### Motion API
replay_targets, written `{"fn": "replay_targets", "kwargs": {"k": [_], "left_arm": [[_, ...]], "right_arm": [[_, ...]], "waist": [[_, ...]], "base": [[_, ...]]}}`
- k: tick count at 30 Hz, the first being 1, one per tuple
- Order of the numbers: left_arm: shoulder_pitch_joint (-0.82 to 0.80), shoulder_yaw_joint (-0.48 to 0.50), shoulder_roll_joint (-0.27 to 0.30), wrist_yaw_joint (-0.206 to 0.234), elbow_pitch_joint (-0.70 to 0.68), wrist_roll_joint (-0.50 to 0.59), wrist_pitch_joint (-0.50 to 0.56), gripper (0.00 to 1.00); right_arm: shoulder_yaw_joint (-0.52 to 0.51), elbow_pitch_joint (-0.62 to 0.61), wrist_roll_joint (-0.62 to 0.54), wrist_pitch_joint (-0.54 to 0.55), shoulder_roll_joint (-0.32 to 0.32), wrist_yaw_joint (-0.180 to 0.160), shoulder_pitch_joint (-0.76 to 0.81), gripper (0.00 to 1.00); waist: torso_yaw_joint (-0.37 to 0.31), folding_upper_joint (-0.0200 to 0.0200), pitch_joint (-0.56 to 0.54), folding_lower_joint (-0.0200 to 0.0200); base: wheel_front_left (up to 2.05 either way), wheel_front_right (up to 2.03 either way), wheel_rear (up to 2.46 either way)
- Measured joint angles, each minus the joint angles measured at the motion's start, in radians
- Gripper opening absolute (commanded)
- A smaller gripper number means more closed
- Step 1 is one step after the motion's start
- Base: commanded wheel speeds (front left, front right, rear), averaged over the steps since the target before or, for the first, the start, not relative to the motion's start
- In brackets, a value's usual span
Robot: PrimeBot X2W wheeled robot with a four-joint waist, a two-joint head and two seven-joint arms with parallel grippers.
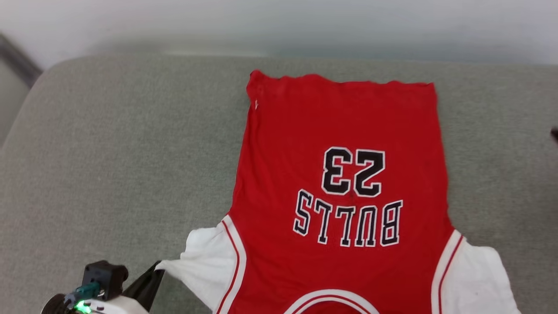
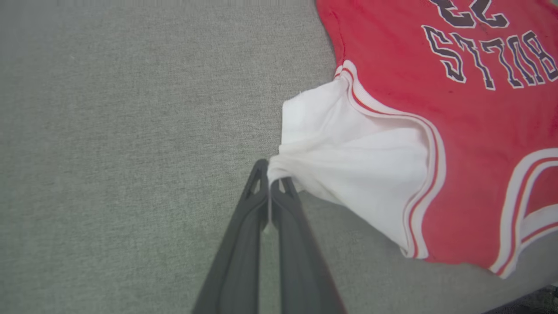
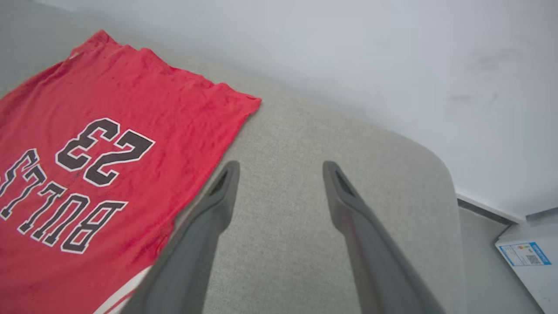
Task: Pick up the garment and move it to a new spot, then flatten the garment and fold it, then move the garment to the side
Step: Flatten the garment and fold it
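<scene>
Sleeve (image 1: 205, 257) cloth, white and drawn to a point, sits clamped between the closed fingers of the left gripper (image 1: 158, 267) at the head view's lower left. From there the garment (image 1: 340, 174) lies flat up the centre and right of the frame on a grey cushion (image 1: 109, 152). It has a red body, red-striped white trim and black "BULLS 23" facing up, with the hem farthest away. In the right wrist view's centre, the right gripper (image 3: 281, 170) hovers over the cushion beside the red edge, fingers wide apart.

The garment (image 1: 340, 131) is matt, faintly creased cloth on a coarse-woven fabric cushion (image 1: 109, 152); the fingers (image 2: 239, 253) look matt plastic.
</scene>
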Motion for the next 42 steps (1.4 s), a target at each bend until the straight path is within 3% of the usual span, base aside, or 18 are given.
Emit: {"fn": "replay_targets", "kwargs": {"k": [5,13,19,26,32,33,34,42], "left_arm": [[-0.061,0.007,-0.030,0.001,-0.022,0.053,0.000,0.00],[-0.153,0.017,-0.096,-0.008,-0.031,0.130,-0.001,0.00],[-0.220,0.028,-0.159,-0.018,-0.052,0.200,-0.002,0.00],[-0.245,0.049,-0.184,-0.017,-0.074,0.244,-0.009,0.00],[-0.246,0.056,-0.195,-0.017,-0.081,0.260,-0.010,0.00],[-0.246,0.056,-0.196,-0.017,-0.080,0.263,-0.010,0.00],[-0.246,0.056,-0.196,-0.017,-0.079,0.264,-0.010,0.00],[-0.218,0.070,-0.192,-0.015,-0.059,0.256,-0.008,0.00]], "right_arm": [[0.002,0.009,-0.020,0.222,0.025,0.000,-0.264,1.00],[0.083,0.188,-0.052,0.716,0.086,0.000,-0.649,1.00],[0.062,0.320,-0.183,0.922,0.182,0.000,-0.839,1.00],[0.035,0.378,-0.253,0.930,0.233,0.000,-0.848,1.00],[0.031,0.366,-0.245,0.918,0.204,0.000,-0.808,1.00],[0.037,0.361,-0.242,0.916,0.198,0.000,-0.806,0.14],[0.042,0.357,-0.238,0.911,0.194,0.000,-0.805,0.00],[0.084,0.377,-0.205,0.839,0.216,0.000,-0.803,0.00]], "waist": [[0.039,0.0000,0.076,0.0001],[0.112,0.0000,0.227,0.0001],[0.188,0.0000,0.375,0.0003],[0.239,0.0000,0.477,0.0002],[0.259,0.0000,0.510,-0.0003],[0.259,0.0000,0.509,-0.0003],[0.258,0.0000,0.506,-0.0003],[0.238,0.0000,0.442,0.0000]], "base": [[0.00,0.00,0.00],[0.00,0.00,0.00],[0.00,0.00,0.00],[0.00,0.00,0.00],[0.00,0.00,0.00],[0.00,0.00,0.00],[0.00,0.00,0.00],[0.00,0.00,0.00]]}}
